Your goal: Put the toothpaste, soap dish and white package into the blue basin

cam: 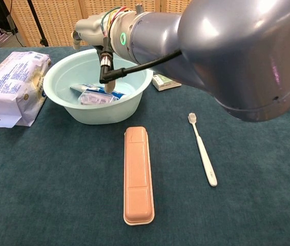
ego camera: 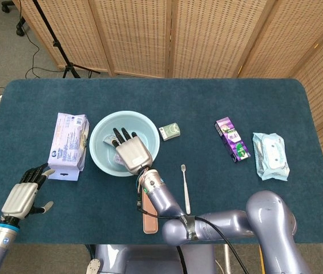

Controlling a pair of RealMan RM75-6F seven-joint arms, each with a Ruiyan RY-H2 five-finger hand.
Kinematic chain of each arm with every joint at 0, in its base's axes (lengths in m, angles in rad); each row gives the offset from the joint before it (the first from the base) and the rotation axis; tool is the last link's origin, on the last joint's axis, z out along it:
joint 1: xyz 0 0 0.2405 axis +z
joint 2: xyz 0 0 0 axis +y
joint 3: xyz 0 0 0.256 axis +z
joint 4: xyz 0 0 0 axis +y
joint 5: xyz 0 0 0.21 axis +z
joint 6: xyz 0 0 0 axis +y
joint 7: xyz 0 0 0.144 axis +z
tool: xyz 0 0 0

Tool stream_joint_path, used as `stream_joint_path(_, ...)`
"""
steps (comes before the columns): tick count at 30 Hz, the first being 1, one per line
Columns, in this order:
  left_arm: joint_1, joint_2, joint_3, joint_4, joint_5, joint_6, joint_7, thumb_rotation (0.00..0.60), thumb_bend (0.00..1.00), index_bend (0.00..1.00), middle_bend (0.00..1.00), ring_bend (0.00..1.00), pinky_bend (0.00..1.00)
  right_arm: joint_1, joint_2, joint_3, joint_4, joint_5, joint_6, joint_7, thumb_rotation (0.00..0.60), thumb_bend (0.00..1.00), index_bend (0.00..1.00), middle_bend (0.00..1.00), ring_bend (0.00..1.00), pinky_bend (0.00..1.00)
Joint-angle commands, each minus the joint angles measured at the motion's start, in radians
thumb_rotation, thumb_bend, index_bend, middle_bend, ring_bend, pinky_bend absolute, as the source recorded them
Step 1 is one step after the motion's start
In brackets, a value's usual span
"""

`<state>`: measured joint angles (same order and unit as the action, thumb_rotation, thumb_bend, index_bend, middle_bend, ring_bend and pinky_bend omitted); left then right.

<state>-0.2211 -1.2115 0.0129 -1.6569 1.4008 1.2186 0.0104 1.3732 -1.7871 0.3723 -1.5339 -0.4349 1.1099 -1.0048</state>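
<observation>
Two hands show, and neither holds anything. At the far left of the head view, the left hand (ego camera: 23,196) hovers low over the table's near edge, its fingers apart and lightly curled. Just beyond it, the white package (ego camera: 69,144) lies flat on the blue-green tablecloth (ego camera: 275,103), close beside the blue basin (ego camera: 101,128) without clearly touching it. Inside the basin, the chest view shows the toothpaste (cam: 86,88) lying along the bottom, with the clear soap dish (cam: 98,97) resting on or against it. Over the basin's middle the right hand (ego camera: 130,149) hangs with fingers spread and straight, empty, clear of both items below. Near the basin's front rim a pink toothbrush case (cam: 138,175) lies lengthwise, and a white toothbrush (cam: 202,149) lies to its right. Past the basin's right rim sits a small green-and-white box (ego camera: 170,132). Farther right are a purple box (ego camera: 232,140) and a pack of wet wipes (ego camera: 270,156).
</observation>
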Motion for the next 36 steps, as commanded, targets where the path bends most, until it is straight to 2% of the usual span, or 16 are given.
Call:
stream_joint_path(1, 0.0, 0.0, 0.0, 0.0, 0.0, -0.001, 0.0, 0.6, 0.25, 0.16, 0.0, 0.0, 0.03, 0.0, -0.003, -0.004, 0.004, -0.011, 0.004, 0.008, 0.6, 0.04, 0.1, 0.0, 0.0, 0.17)
stream_joint_path(10, -0.002, 0.001, -0.001, 0.002, -0.002, -0.003, -0.001, 0.6, 0.25, 0.16, 0.0, 0.0, 0.03, -0.036, 0.046, -0.04, -0.019, -0.023, 0.043, 0.002, 0.6, 0.05, 0.1, 0.0, 0.0, 0.17)
stream_joint_path(16, -0.001, -0.002, 0.003, -0.001, 0.001, -0.002, 0.011, 0.6, 0.25, 0.16, 0.0, 0.0, 0.03, -0.11, 0.148, -0.064, -0.11, -0.005, 0.09, 0.016, 0.6, 0.05, 0.1, 0.0, 0.0, 0.17)
stream_joint_path(24, 0.0, -0.011, 0.015, -0.01, 0.009, -0.003, 0.052, 0.6, 0.25, 0.16, 0.0, 0.0, 0.03, -0.226, 0.311, -0.111, -0.245, -0.041, 0.132, 0.077, 0.6, 0.05, 0.1, 0.0, 0.0, 0.17)
stream_joint_path(31, 0.003, -0.024, 0.021, -0.011, 0.015, 0.004, 0.091, 0.6, 0.25, 0.16, 0.0, 0.0, 0.03, -0.336, 0.443, -0.157, -0.326, -0.065, 0.13, 0.17, 0.6, 0.05, 0.1, 0.0, 0.0, 0.17)
stream_joint_path(36, 0.006, -0.032, 0.026, -0.013, 0.023, 0.014, 0.114, 0.6, 0.25, 0.16, 0.0, 0.0, 0.03, -0.446, 0.509, -0.215, -0.404, -0.164, 0.152, 0.29, 0.6, 0.05, 0.1, 0.0, 0.0, 0.17)
